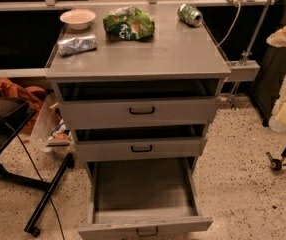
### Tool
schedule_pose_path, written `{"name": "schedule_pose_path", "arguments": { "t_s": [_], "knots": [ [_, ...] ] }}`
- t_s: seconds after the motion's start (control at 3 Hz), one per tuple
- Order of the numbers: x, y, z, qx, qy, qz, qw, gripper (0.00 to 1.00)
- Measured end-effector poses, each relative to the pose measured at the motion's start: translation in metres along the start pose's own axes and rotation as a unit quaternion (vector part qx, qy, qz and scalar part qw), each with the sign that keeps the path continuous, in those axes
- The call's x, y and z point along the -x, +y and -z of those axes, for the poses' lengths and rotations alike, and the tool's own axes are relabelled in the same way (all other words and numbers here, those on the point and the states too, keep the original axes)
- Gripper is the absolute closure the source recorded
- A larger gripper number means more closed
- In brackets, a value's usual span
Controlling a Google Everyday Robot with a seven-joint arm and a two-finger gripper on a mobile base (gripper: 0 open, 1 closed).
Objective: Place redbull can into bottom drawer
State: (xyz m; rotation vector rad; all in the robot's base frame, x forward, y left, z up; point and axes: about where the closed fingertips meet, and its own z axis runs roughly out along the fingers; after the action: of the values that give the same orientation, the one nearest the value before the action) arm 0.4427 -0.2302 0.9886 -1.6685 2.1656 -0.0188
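The redbull can [77, 45], silver and blue, lies on its side at the left of the grey cabinet top [168, 54]. The bottom drawer [143, 189] is pulled far out toward me. Its flat grey floor is bare, and its low front panel with a small loop handle [147, 231] sits at the lower edge of the view. The open gripper is in view at the right edge.
A white bowl [78, 18], a green foil snack bag [129, 23] and a stubby green can [190, 14] on its side lie at the back of the top. The two upper drawers [142, 111] stand slightly open. A black stand [13, 149] is at left, a wheeled leg [283, 156] at right.
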Motion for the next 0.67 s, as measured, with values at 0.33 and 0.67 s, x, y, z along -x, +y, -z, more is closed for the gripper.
{"name": "schedule_pose_path", "arguments": {
  "t_s": [0.33,0.67],
  "knots": [
    [0.000,0.000,0.000,0.000,0.000,0.000,1.0000,0.00],
    [0.017,-0.012,-0.020,0.002,-0.033,-0.031,0.9990,0.00]
  ]
}}
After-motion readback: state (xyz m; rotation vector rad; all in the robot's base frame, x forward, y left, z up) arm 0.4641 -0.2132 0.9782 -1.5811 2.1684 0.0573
